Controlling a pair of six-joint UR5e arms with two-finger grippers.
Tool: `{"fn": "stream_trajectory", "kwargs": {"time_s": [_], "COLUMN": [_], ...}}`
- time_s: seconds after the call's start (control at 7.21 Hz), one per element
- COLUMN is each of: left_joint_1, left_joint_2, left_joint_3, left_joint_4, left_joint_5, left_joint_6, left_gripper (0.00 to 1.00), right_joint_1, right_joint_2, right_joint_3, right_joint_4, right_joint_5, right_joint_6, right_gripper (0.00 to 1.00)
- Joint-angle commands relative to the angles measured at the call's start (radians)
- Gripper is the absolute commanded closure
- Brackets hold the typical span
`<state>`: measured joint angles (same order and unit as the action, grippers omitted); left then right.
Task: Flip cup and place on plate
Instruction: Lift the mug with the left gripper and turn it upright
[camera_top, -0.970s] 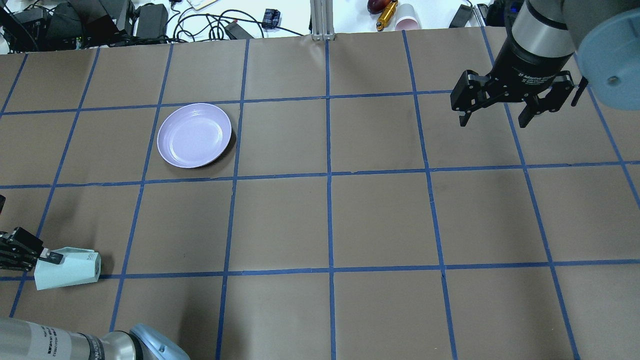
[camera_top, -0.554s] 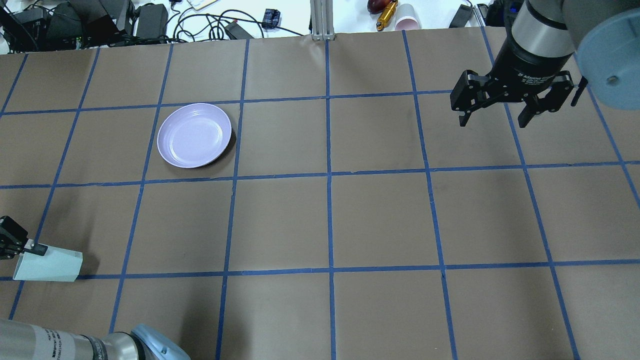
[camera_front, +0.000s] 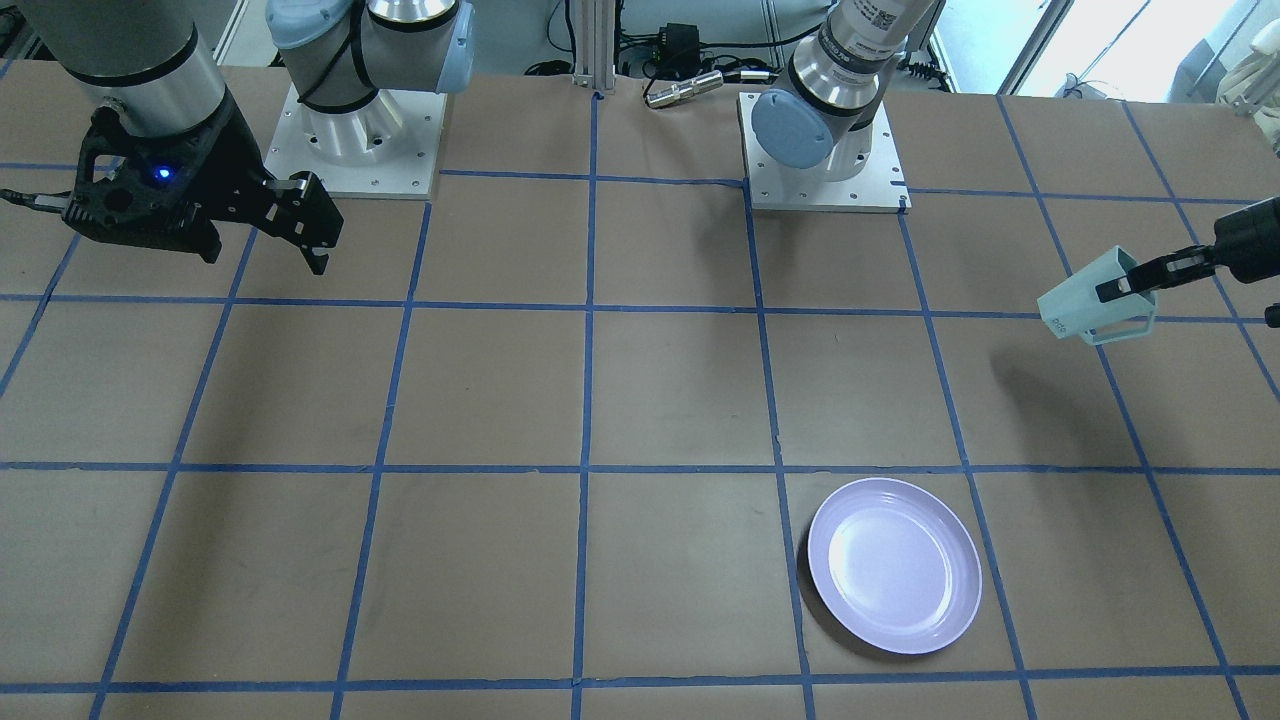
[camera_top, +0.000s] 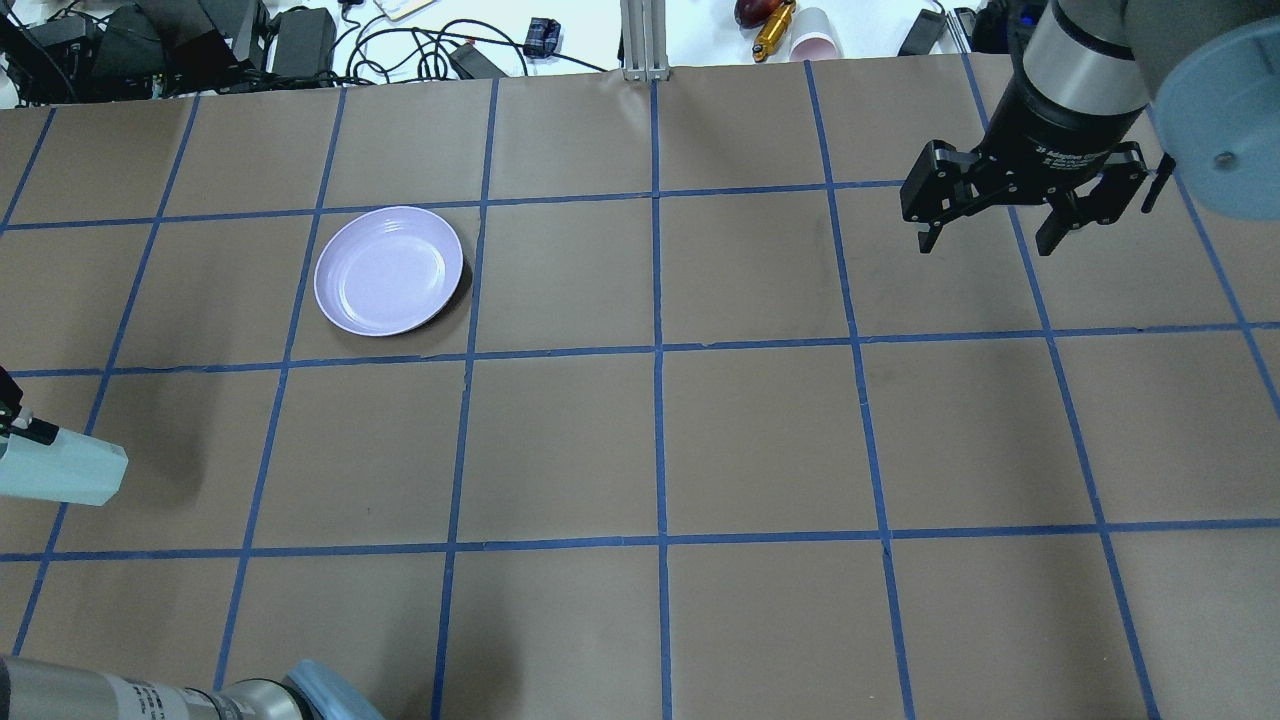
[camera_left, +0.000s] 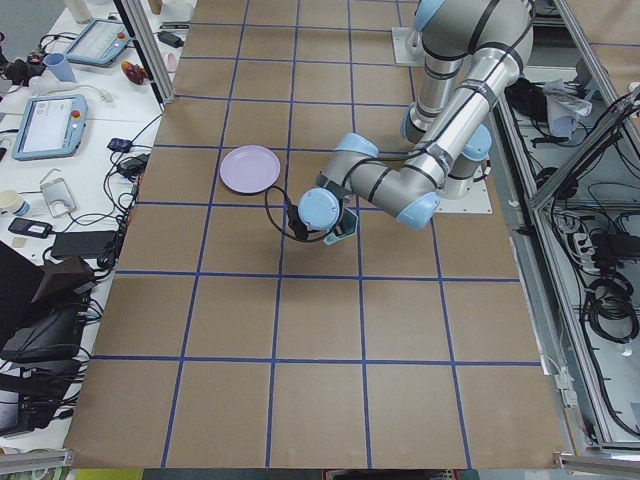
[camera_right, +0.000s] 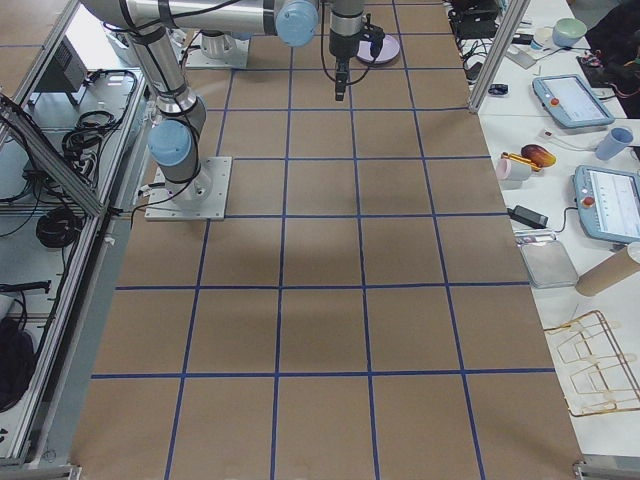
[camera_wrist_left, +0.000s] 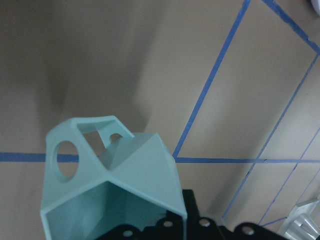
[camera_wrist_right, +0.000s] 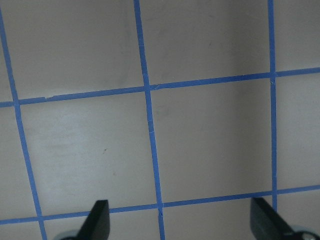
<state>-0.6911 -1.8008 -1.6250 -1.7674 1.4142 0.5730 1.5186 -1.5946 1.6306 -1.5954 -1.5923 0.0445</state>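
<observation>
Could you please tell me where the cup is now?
Overhead view: the cup is at the far left edge, held aloft by the left gripper, nearer the robot than the plate.

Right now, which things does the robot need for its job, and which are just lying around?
For the job:
mint-green cup, clamped in the left gripper
lavender plate

Just lying about:
white cup, gold cylinder and black cables, all beyond the table
right gripper, open and holding nothing
</observation>
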Motion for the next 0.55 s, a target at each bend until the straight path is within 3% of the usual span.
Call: {"fn": "stream_trajectory", "kwargs": {"time_s": [0.0, 0.14, 0.42], "left_joint_1": [-0.147, -0.232, -0.454], "left_joint_2": [0.038, 0.044, 0.023], "left_joint_3": [0.069, 0.071, 0.073], "left_joint_4": [0.025, 0.090, 0.249], "left_joint_5": [0.048, 0.052, 0.180], "left_joint_6": [-0.135, -0.215, -0.368], "left_gripper": [1.00, 1.00, 1.00], "right_joint_1": [0.000, 0.000, 0.000], "right_joint_2": [-0.001, 0.001, 0.001], "right_joint_3": [0.000, 0.000, 0.000], "right_joint_4": [0.000, 0.000, 0.000], "right_joint_5": [0.002, 0.002, 0.002], "right_joint_6": [0.000, 0.000, 0.000], "right_gripper": [0.00, 0.00, 0.00]}}
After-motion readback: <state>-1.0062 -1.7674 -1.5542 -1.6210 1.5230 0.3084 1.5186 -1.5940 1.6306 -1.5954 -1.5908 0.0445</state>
